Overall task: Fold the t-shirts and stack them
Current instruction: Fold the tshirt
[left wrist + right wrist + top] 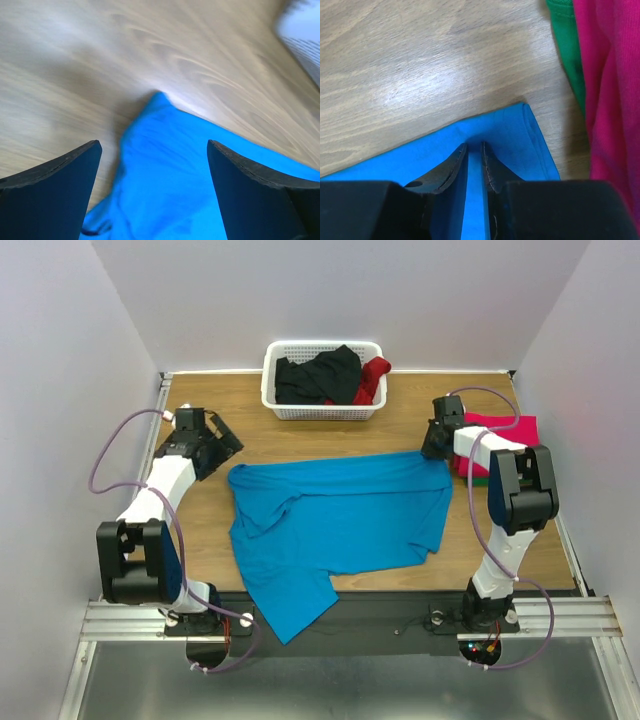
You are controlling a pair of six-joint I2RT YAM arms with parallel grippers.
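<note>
The turquoise t-shirt (335, 525) lies spread mid-surface (300, 440). It looks light and limp and will likely sag when lifted, so corners and hems are the best holds. The right jaws are pinched on its 2 o'clock corner. The left jaws gape above the 10 o'clock corner, seemingly clear of it, though that view is blurred. At 12 o'clock the basket (325, 411) holds a black shirt (315, 375) and a dark red shirt (372, 375). At 3 o'clock a magenta shirt (505, 425) lies over a green shirt (567, 45).

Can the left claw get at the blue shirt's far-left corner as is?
Likely yes: the left claw is open right by that corner of the blue shirt, which lies on the table with nothing covering it.
</note>
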